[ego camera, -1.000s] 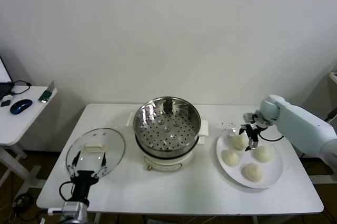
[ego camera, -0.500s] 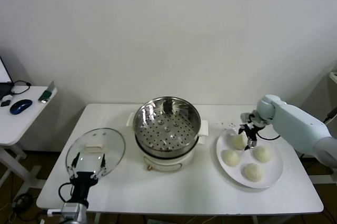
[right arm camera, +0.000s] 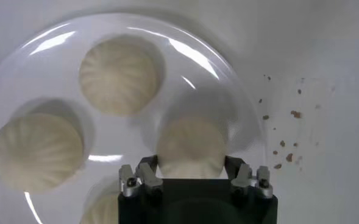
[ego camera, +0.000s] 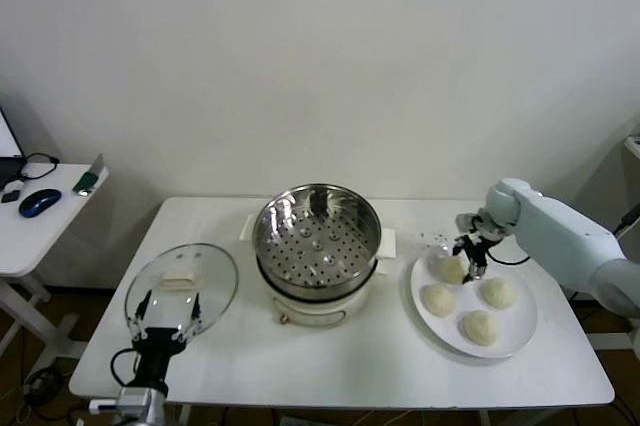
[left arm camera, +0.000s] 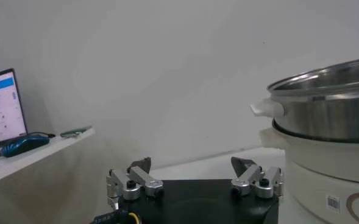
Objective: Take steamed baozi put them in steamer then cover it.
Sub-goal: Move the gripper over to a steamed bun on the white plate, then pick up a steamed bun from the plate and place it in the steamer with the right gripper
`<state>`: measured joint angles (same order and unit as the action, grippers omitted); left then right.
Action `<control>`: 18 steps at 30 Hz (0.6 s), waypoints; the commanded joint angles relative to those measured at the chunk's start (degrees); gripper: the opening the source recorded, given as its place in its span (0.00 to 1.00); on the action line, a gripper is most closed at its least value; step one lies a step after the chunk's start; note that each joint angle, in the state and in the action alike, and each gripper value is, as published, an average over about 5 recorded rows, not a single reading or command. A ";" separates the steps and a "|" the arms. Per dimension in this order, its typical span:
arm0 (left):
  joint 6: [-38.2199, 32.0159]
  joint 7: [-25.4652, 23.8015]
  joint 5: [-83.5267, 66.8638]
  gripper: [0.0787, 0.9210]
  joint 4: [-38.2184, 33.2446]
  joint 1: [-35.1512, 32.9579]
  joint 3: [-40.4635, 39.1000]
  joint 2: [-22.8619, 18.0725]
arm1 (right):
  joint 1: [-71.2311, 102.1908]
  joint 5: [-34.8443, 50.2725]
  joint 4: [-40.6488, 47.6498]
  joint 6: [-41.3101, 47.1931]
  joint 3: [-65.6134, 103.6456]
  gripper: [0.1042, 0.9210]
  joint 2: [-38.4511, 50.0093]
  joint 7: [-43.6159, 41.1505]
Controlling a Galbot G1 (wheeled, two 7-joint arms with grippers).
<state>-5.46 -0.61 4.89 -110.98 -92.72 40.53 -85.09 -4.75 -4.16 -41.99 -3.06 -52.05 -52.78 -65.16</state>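
Several steamed baozi lie on a white plate (ego camera: 523,332) to the right of the steamer (ego camera: 317,238). My right gripper (ego camera: 470,258) (right arm camera: 191,167) is down on the plate's far-left baozi (ego camera: 450,269) (right arm camera: 191,146), its fingers pressed against both sides of it. Other baozi (right arm camera: 121,74) (right arm camera: 36,151) lie loose beside it. The steamer stands uncovered, its perforated tray bare. The glass cover (ego camera: 182,286) lies flat on the table at the left. My left gripper (ego camera: 168,323) (left arm camera: 194,173) waits open at the table's front edge by the cover, with nothing between its fingers.
Crumbs (right arm camera: 283,143) dot the table beyond the plate. A small side table (ego camera: 40,231) with a mouse (ego camera: 38,202) stands off to the left. The steamer's wall (left arm camera: 325,109) rises close beside the left gripper.
The right gripper's fingers have closed in from wide open onto the far-left baozi, and the arm has edged slightly left. The left arm has stayed still.
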 commanded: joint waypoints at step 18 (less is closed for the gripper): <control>-0.40 0.33 0.04 0.88 -0.01 -1.09 -0.43 -0.24 | -33.04 11.71 1.37 -19.41 -19.54 0.73 -8.64 -9.17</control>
<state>-5.88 -0.26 4.93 -111.02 -93.80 40.08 -85.31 -25.91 3.49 -41.96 -15.85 -64.60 -58.11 -71.45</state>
